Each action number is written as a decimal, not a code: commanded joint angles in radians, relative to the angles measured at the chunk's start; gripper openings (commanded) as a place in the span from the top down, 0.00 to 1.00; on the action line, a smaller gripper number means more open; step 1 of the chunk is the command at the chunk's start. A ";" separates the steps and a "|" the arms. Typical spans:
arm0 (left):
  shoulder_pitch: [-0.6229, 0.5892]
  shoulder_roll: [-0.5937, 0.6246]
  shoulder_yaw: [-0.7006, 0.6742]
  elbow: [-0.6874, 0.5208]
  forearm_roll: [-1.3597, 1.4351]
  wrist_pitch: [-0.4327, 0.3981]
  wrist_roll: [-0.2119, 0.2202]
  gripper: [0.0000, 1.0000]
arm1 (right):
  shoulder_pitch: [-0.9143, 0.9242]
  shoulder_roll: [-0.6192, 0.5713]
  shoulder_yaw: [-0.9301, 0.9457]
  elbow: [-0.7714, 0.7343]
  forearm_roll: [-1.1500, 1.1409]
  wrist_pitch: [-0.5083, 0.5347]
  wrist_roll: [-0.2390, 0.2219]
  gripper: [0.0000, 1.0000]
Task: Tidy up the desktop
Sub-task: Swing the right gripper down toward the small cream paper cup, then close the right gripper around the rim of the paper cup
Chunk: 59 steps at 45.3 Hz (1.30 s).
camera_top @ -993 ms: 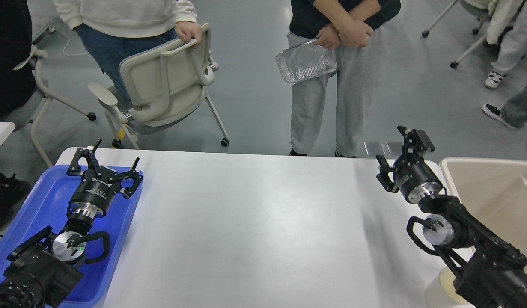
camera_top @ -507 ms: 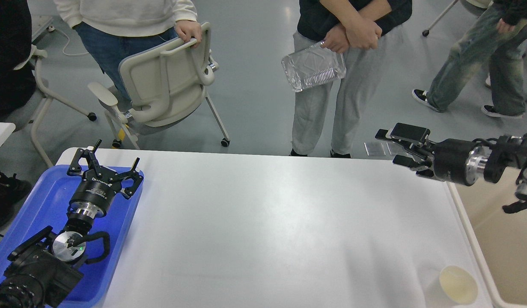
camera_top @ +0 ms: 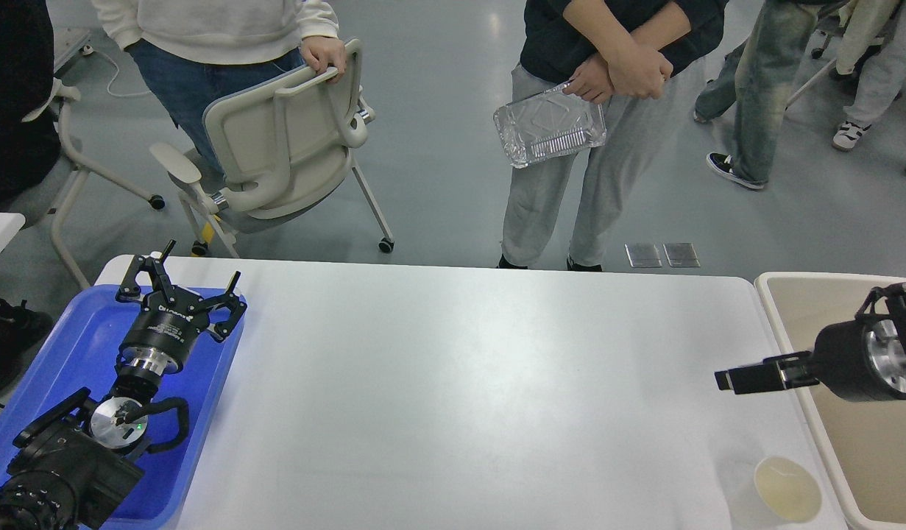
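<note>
The white desktop (camera_top: 460, 383) fills the middle of the head view. A pale paper cup (camera_top: 787, 489) stands upright on it near the front right corner. My left gripper (camera_top: 190, 274) is open and empty, hovering over the far end of the blue tray (camera_top: 70, 346). My right gripper (camera_top: 734, 378) reaches in from the right at the desktop's right edge, above and a little left of the cup and apart from it. It is seen side-on, so its fingers overlap and I cannot tell them apart.
A beige bin (camera_top: 828, 280) stands against the desktop's right edge. A grey office chair (camera_top: 291, 140) and several standing people are beyond the far edge; one of them holds a foil tray (camera_top: 550, 134).
My right arm swung right and then towards me, from over the desktop's far right corner to its right edge, fully uncovering the partly hidden paper cup. The left arm has not moved. People behind shifted.
</note>
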 commanded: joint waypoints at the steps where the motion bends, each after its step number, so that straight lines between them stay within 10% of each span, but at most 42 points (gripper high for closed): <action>1: -0.001 0.000 0.000 0.000 0.001 0.000 0.000 0.00 | -0.048 -0.054 -0.097 0.012 -0.203 -0.033 0.019 0.00; 31: -0.001 0.000 0.000 0.000 0.001 0.000 0.000 0.00 | -0.303 0.125 -0.044 -0.172 -0.284 -0.150 0.072 0.05; 36: -0.001 0.000 0.000 0.000 0.001 0.000 0.001 0.00 | -0.311 0.150 -0.045 -0.201 -0.292 -0.162 0.083 0.20; 40: -0.001 0.000 0.000 0.000 0.001 0.000 0.000 0.00 | -0.309 0.150 -0.053 -0.215 -0.293 -0.159 0.081 0.61; 48: -0.001 0.000 0.000 0.000 0.001 0.000 0.001 0.00 | -0.300 0.140 -0.058 -0.222 -0.292 -0.159 0.080 0.99; 59: -0.001 0.000 0.000 0.000 0.001 0.000 0.000 0.00 | -0.285 0.130 -0.058 -0.219 -0.292 -0.156 0.081 1.00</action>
